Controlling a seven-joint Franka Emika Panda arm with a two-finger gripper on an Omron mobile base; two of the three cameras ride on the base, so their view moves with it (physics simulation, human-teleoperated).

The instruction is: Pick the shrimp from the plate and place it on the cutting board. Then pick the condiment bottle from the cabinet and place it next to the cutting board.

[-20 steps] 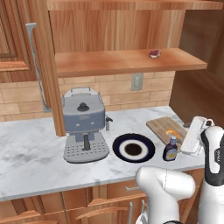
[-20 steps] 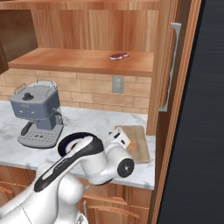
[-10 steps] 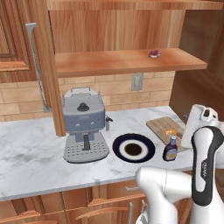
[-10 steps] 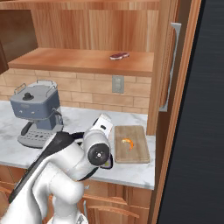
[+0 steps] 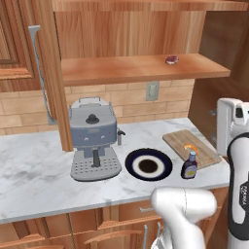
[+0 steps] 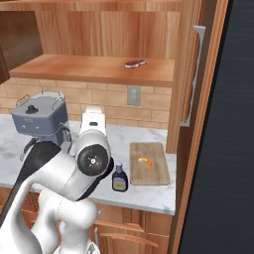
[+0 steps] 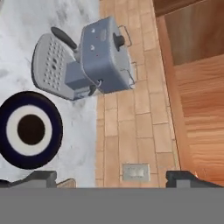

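Note:
The orange shrimp (image 5: 190,147) (image 6: 145,161) lies on the wooden cutting board (image 5: 199,154) (image 6: 158,173) at the right end of the counter. The dark condiment bottle (image 5: 189,166) (image 6: 119,178) stands upright on the marble, touching or just off the board's front-left edge. The navy-rimmed plate (image 5: 149,165) (image 7: 29,129) sits bare between the bottle and the coffee machine. My gripper (image 7: 113,178) is open with nothing between its fingertips (image 7: 41,177). It hangs raised, looking at the brick wall, the coffee machine and the plate.
A grey coffee machine (image 5: 94,138) (image 6: 39,116) (image 7: 87,61) stands left of the plate. A small dark red lump (image 5: 171,60) (image 6: 135,63) rests on the shelf. A wall outlet (image 5: 152,90) (image 7: 135,172) is under the shelf. An open cabinet door (image 6: 196,74) hangs beside the board.
The hand has lifted up and away from the bottle, which stays standing by the board. The arm's swing has uncovered board, shrimp and bottle in the right base view.

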